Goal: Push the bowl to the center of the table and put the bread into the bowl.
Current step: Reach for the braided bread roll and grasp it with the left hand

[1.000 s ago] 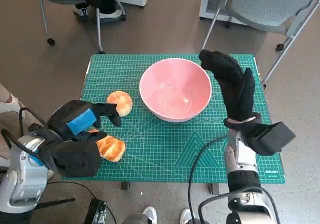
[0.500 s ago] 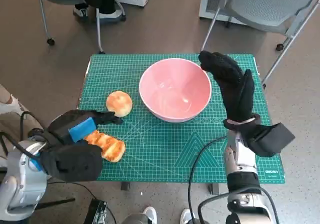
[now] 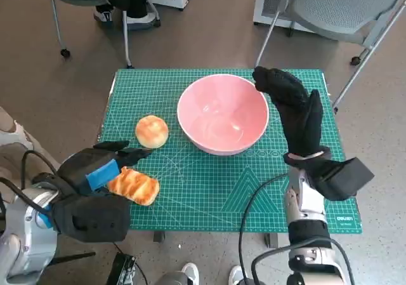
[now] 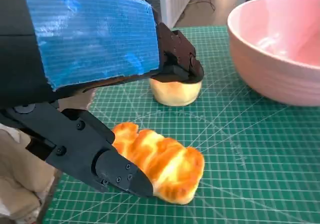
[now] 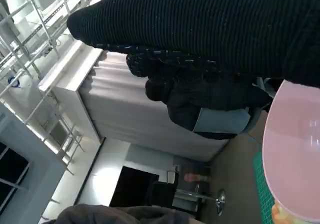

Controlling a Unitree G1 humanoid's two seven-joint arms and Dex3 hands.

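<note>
Bread (image 3: 132, 185) is seen in the head view as a golden oblong piece on the near left part of the green cutting mat (image 3: 209, 190), and a round roll (image 3: 152, 131) lies farther, just left of the pink bowl (image 3: 222, 113). The bowl is placed around the far middle of the mat. The left hand (image 3: 95, 171) is held over the near end of the oblong piece, its fingers spread, and nothing is grasped by it. The right hand (image 3: 295, 107) is raised above and beside the right rim of the bowl, fingers extended; nothing is grasped.

From the left wrist view, the oblong bread (image 4: 160, 161) is shown between a lower black finger (image 4: 95, 159), which seems to touch its side, and an upper finger above the roll (image 4: 175, 90). The bowl (image 4: 280, 49) stands well apart.

In the right wrist view the glove (image 5: 210, 29), a part of the bowl rim (image 5: 292, 149), a bit of bread and the room behind are shown.

The bread is judged to be light, soft and easily crushed, so it is best taken gently by its long sides. The bowl looks stiff and smooth and may slide easily on the mat.
</note>
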